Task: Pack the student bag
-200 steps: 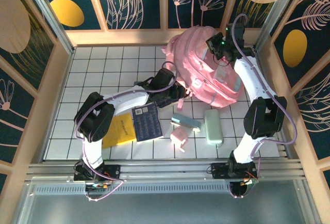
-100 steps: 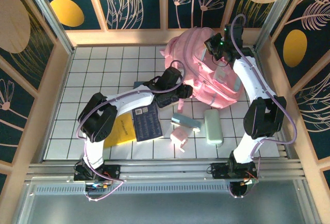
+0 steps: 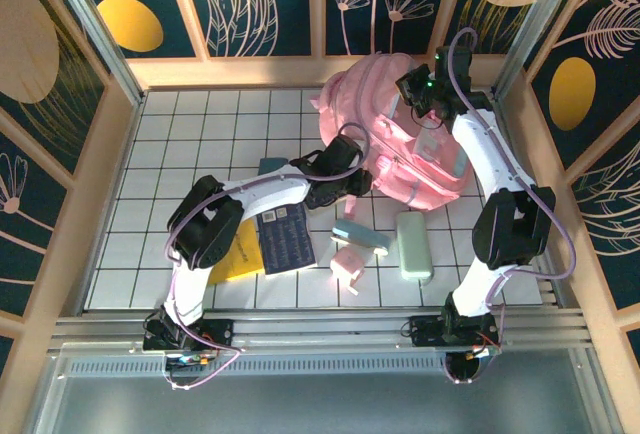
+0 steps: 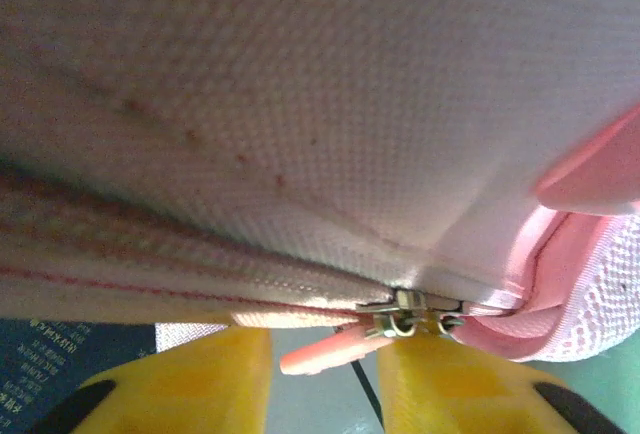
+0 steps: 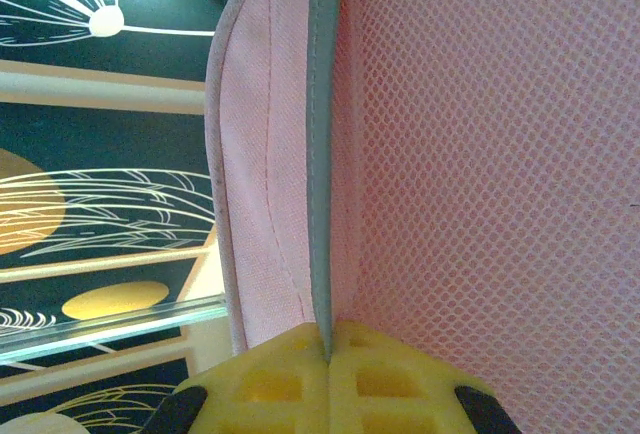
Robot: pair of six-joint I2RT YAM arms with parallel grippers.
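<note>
The student bag (image 3: 395, 139) lies at the far right of the bench (image 3: 200, 134). Its long axis goes slantwise from far left to near right, with the front pockets turned upward. My right fingers (image 5: 270, 384) are closed on a grey-edged flap (image 5: 322, 154) at its far side, I think to steady it. My left fingers (image 4: 200, 384) stand apart around the pink zipper pull (image 4: 325, 352) at the near left edge and do not yet grip it.
</note>
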